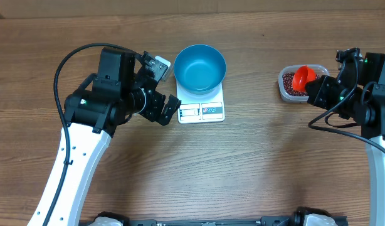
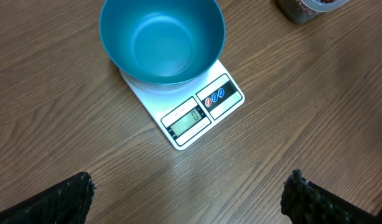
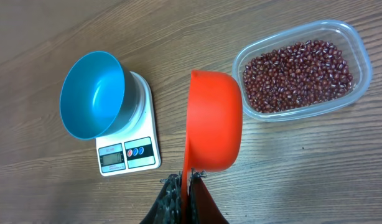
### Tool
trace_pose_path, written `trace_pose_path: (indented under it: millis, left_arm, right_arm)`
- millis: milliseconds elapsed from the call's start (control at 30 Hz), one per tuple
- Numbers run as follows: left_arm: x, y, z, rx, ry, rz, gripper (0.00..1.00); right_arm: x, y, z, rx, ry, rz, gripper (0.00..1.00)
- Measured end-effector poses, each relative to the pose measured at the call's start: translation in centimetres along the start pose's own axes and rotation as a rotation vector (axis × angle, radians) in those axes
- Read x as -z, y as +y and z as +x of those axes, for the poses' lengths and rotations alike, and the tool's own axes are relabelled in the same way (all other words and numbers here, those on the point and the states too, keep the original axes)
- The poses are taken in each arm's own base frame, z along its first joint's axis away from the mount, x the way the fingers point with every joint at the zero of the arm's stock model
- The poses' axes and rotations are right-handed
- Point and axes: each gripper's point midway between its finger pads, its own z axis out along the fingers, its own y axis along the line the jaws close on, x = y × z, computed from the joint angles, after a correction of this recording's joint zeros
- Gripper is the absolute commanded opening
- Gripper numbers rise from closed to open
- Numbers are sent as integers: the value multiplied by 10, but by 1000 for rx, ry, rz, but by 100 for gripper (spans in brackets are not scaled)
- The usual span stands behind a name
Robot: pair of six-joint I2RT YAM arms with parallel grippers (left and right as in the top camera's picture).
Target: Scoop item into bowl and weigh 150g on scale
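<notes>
Right end effector (image 3: pixel 186 186) clenched on red-orange scoop (image 3: pixel 216 121) tipped on edge; beyond, tiny oval dark red-brown beans (image 3: pixel 297 74) heaped in clear tub (image 3: pixel 363 59); blue bowl (image 3: pixel 91 93) atop white scale (image 3: pixel 141 146), display unreadable; left end effector (image 2: pixel 188 194) released, nearby.

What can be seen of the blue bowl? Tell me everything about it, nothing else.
The blue bowl is round and deep, bright blue inside and out, smooth and plastic-looking, with a thin rim. It is empty. It stands upright on the white scale, covering most of the platform and leaving the strip with the display and buttons uncovered. Only the scale touches it.
</notes>
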Motion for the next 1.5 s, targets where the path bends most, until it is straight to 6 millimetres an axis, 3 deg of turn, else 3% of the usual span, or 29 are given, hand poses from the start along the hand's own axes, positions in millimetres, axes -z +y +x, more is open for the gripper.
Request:
trace_pose_path:
  millis: [1500]
  left_arm:
    - [0, 0, 0, 0, 0, 0, 100]
  right_arm:
    - [0, -9, -2, 95, -9, 52, 4]
